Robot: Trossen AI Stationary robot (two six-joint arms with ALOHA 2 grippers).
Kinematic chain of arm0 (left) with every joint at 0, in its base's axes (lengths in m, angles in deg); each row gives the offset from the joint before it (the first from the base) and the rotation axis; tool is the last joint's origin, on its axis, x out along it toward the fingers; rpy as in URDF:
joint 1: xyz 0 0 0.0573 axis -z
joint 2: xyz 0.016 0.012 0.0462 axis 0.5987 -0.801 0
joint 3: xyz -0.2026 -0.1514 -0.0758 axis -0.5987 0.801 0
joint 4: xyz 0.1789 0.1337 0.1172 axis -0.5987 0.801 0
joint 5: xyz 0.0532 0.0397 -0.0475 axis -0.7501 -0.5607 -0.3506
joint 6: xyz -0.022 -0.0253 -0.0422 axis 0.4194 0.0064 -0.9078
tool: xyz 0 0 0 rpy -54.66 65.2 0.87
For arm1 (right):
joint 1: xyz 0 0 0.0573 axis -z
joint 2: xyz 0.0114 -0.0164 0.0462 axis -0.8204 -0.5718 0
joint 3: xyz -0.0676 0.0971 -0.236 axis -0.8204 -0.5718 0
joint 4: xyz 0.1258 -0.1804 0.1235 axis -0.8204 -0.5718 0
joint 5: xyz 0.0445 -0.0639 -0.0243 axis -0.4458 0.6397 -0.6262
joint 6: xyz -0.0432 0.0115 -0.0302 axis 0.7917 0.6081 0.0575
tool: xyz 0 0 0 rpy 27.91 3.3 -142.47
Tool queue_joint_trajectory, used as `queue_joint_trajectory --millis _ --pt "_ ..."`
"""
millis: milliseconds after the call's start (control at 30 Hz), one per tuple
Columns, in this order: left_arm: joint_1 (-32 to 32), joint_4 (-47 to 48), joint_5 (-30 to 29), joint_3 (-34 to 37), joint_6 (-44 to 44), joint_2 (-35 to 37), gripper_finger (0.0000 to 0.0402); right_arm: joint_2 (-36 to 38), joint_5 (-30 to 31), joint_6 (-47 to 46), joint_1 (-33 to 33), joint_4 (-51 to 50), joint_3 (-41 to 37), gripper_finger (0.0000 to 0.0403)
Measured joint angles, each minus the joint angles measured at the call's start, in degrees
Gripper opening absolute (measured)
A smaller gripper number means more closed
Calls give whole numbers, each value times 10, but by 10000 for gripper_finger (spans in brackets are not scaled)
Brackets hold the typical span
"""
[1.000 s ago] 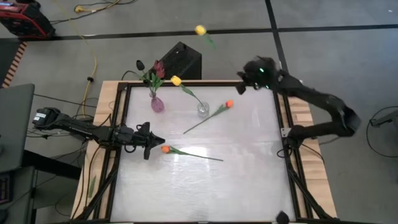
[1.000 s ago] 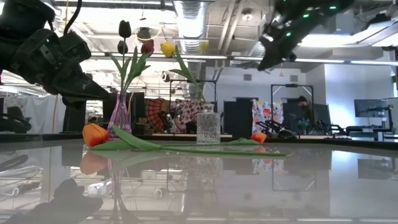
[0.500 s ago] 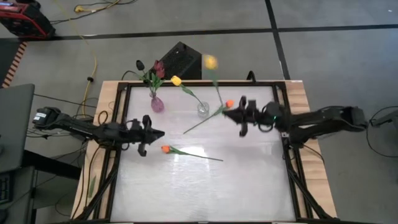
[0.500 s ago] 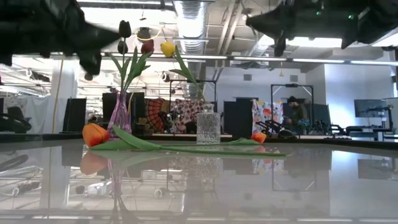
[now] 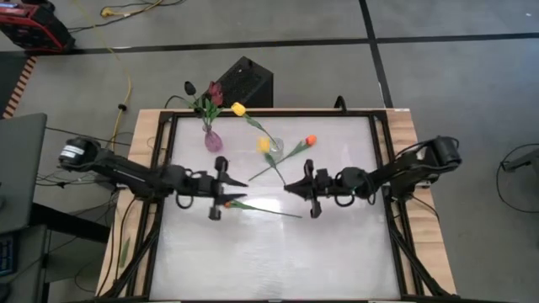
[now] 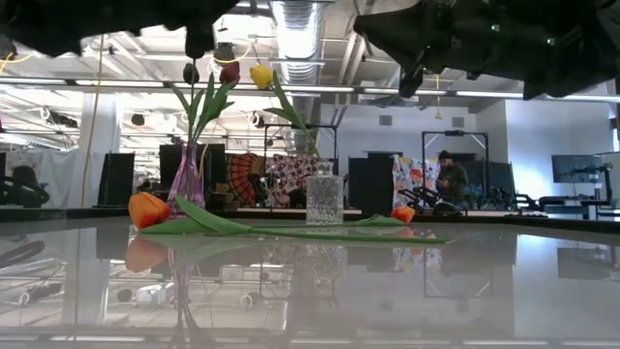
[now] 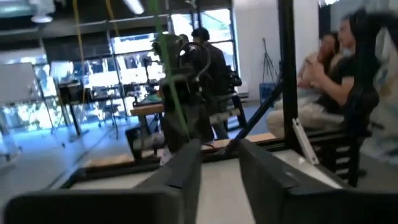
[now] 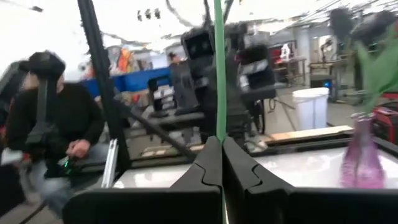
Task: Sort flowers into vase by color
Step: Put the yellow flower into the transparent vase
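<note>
My right gripper (image 5: 287, 187) hovers over the table's middle, pointing left, shut on a yellow tulip whose head (image 5: 264, 145) shows beside the clear vase (image 5: 275, 150). My left gripper (image 5: 242, 181) faces it from the left, open (image 7: 221, 155), touching nothing; that green stem (image 7: 169, 68) shows ahead of it. An orange tulip (image 5: 224, 203) lies flat on the table just under the left gripper. A second orange tulip (image 5: 310, 140) lies near the clear vase, which holds another yellow tulip (image 5: 238, 108). The purple vase (image 5: 213, 141) holds the dark tulips. My right gripper pinches the yellow tulip's thin green stem (image 8: 219, 127) between its two shut fingers (image 8: 208, 163). The fingers come level from the table's right and lie across the stem. The tulip is lifted clear of the table and rises from the fingers, leaning toward the far edge.
Both vases stand near the far edge (image 6: 187, 174) (image 6: 325, 199). A black box (image 5: 246, 81) sits beyond the far edge. The table's raised dark frame (image 5: 164, 151) runs along its sides. People sit in the room beyond the table (image 7: 336, 68) (image 8: 50, 118).
My right arm has swung down from the far right corner to the table's middle, turning to point left and carrying the yellow tulip; its head went from beyond the far edge to beside the clear vase. My left gripper has risen and moved right, toward the right gripper.
</note>
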Motion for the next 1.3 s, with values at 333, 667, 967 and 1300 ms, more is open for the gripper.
queue_joint_trajectory --millis 333,667,967,1300 --pt "2 3 17 -144 7 -162 242 -61 -2 43 -46 1 28 19" --pt "2 3 41 -213 16 -216 255 -69 -2 60 -47 -7 29 19" --pt "2 15 15 -213 19 -216 127 -69 -2 64 -47 -5 29 23" --pt "2 25 18 -213 23 -216 2 -69 -2 64 -46 -4 29 89"
